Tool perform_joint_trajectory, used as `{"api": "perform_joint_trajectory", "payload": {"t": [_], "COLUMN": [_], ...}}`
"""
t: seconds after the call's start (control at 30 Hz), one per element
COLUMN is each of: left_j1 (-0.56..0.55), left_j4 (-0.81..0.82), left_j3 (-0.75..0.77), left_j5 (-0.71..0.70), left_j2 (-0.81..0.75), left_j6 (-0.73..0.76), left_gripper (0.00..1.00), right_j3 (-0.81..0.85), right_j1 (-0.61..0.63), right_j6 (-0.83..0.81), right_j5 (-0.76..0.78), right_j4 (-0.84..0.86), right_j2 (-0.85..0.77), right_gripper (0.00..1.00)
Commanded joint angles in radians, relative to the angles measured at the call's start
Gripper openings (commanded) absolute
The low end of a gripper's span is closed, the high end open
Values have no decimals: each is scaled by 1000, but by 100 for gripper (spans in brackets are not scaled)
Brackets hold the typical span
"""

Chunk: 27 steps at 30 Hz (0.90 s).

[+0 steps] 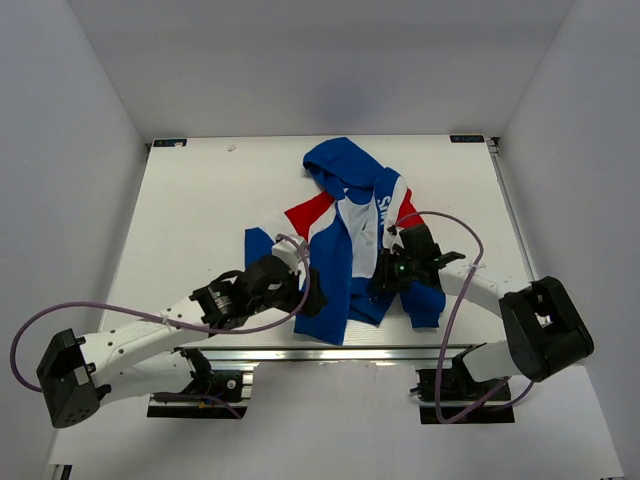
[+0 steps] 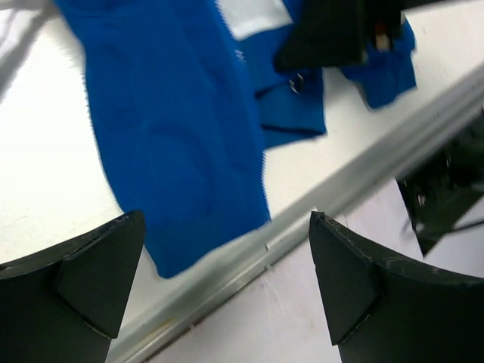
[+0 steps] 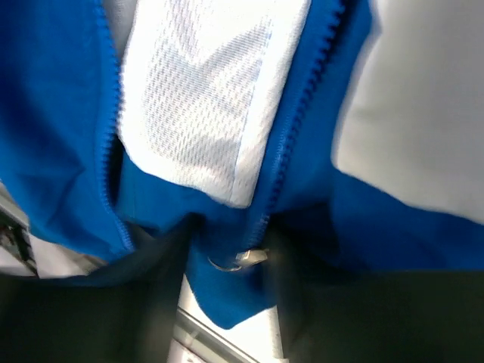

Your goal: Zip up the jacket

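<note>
The jacket [image 1: 345, 250] lies open on the white table, blue hood at the far end, its white and red panels showing. My left gripper [image 1: 308, 290] hangs open and empty by the left front panel's lower hem; in the left wrist view [image 2: 227, 280] that blue panel [image 2: 174, 121] lies just beyond the fingertips. My right gripper [image 1: 383, 278] sits on the lower end of the right front edge. In the right wrist view its blurred fingers [image 3: 162, 302] close around the blue hem, with the metal zipper slider [image 3: 240, 259] between them. The zipper teeth [image 3: 291, 128] run open upward.
An aluminium rail [image 1: 300, 352] runs along the table's near edge, also in the left wrist view [image 2: 363, 181]. Purple cables [image 1: 455, 300] loop over both arms. White walls enclose the table on three sides.
</note>
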Motion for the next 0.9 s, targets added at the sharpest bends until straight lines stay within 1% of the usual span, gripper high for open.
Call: {"api": "perform_joint_trajectory", "payload": {"t": [0.0,0.03,0.07,0.1,0.2,0.23,0.3,0.33,0.4,0.43,0.47,0.53,0.57,0.67,0.7,0.8,0.83,0.87], "left_j1": [79,96,122,130,151,153,156,160,164,170,173,183,187,193,194,202,203,206], "left_j4": [78,108,116,122,125,128,133,137,148,153,154,153,153,142,138,113,98,90], "left_j3": [-34,-50,-54,-58,-59,-58,-51,-50,-48,-47,-45,-47,-47,-48,-48,-50,-48,-48], "left_j5": [33,59,78,86,83,84,90,96,100,103,104,107,107,103,101,87,81,75], "left_j2": [20,25,33,46,74,80,95,99,100,97,96,91,86,77,76,71,68,68], "left_j6": [-35,-35,-35,-37,-39,-37,-29,-25,-22,-22,-22,-22,-22,-16,-16,-19,-23,-25], "left_gripper": [98,98,98,98,98,98,98,98,98,98,98,98,98,98,98,98,98,98], "right_j3": [6,0,-3,-5,16,33,59,76,160,197,278,366,457,602,622,612,598,584], "right_j1": [12,12,12,12,12,12,11,11,12,12,12,11,12,11,12,50,73,102], "right_j6": [16,20,25,26,17,13,2,0,5,10,20,34,40,-3,-9,-61,-70,-73], "right_j5": [-49,-55,-55,-46,38,89,146,225,332,435,494,625,656,684,683,609,558,543], "right_j4": [109,114,112,100,-45,-143,-257,-396,-538,-608,-736,-838,-924,-1038,-1053,-1008,-983,-957], "right_j2": [-1,-12,-42,-62,-148,-192,-234,-266,-289,-308,-317,-335,-338,-316,-303,-251,-231,-219], "right_gripper": [38,10,1,0,0,0,0,0,0,0,0,0,0,0,0,0,0,0]}}
